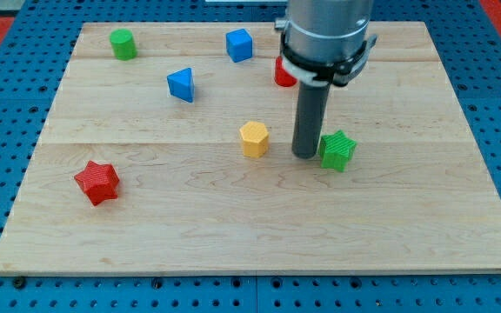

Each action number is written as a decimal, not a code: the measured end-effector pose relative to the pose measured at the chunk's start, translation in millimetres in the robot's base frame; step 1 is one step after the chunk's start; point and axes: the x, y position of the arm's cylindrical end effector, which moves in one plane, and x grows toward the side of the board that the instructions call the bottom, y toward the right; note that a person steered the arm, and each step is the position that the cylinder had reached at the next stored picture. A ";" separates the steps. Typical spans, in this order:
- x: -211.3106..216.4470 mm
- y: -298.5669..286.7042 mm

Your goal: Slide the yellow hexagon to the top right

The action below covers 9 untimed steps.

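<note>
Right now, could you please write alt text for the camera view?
My tip rests on a wooden board between the yellow hexagon and a green star. Elsewhere lie a red star, blue triangle, blue cube, green cylinder and a half-hidden red block.

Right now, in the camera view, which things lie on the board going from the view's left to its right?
red star → green cylinder → blue triangle → blue cube → yellow hexagon → my tip → green star. I leave out the red block behind the arm, which is mostly hidden.
</note>
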 end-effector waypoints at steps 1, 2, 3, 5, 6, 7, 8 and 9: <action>18.8 -44.2; -0.2 -79.8; 5.7 -115.4; -25.7 -46.0; -49.2 28.4; -56.2 37.1; -56.2 24.7; -61.0 13.6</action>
